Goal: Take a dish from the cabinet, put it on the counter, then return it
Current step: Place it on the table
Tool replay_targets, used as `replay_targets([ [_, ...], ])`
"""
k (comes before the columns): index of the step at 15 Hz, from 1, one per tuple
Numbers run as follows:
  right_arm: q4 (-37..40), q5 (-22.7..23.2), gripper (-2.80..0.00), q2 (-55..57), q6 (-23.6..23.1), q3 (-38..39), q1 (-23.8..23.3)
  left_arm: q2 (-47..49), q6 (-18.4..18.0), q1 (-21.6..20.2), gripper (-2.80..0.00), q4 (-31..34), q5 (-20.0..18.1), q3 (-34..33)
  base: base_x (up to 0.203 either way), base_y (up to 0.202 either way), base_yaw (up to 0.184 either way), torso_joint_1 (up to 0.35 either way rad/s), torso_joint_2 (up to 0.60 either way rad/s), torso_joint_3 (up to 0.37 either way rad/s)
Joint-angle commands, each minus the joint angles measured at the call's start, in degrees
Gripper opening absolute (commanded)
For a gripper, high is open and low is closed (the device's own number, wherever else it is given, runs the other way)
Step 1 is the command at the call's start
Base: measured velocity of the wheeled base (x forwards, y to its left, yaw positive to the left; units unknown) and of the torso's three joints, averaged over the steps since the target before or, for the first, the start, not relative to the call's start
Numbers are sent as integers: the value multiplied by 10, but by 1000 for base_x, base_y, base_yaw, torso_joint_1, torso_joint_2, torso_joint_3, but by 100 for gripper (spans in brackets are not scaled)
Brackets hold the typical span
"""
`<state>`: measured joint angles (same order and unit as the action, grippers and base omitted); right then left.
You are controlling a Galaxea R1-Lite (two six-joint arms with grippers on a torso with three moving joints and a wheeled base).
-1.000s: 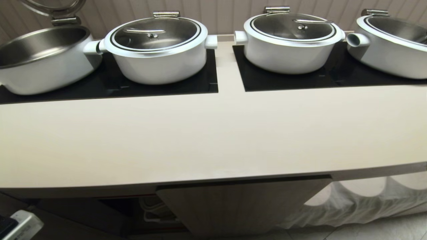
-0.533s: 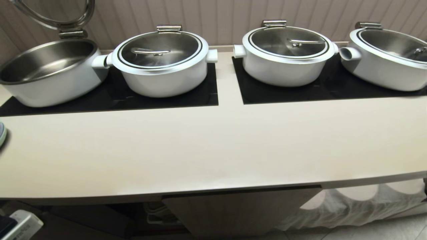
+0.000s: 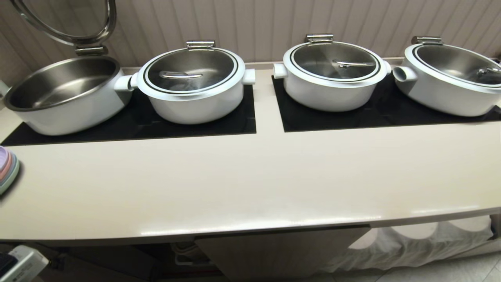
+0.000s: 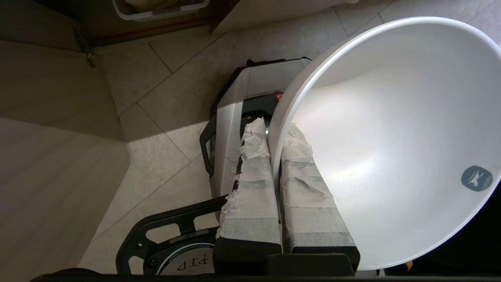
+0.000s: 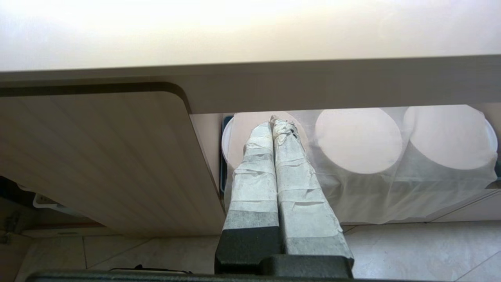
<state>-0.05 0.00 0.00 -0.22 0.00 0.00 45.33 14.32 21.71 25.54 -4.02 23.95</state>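
The left gripper (image 4: 274, 135), clamped on the rim of the dish (image 4: 391, 129), holds it low over the floor, below the counter (image 3: 250, 184). The right gripper (image 5: 276, 125) hangs closed and empty. Next move: lift the dish clear of the edge onto the counter.

left gripper (image 4: 274, 129) clamped on rim of white bowl (image 4: 391, 149), taped fingers (image 4: 250, 188) either side, tiled floor (image 4: 156, 156) and robot base (image 4: 235, 102) below

4 white pots (image 3: 194, 84), pastel plates (image 3: 7, 168)
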Motion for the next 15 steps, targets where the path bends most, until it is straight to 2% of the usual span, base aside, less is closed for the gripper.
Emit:
replay_targets([
  [1,0,0,-280,0,0,0,0,-10,1,0,-280,8,0,0,0,0,0,154,-291,-159],
  [9,0,0,-280,0,0,0,0,-25,1,0,-280,22,0,-2,0,0,0,150,-301,-153],
  [15,0,-1,-280,0,1,0,0,-29,1,0,-280,23,0,-4,0,0,0,68,-130,-65],
])
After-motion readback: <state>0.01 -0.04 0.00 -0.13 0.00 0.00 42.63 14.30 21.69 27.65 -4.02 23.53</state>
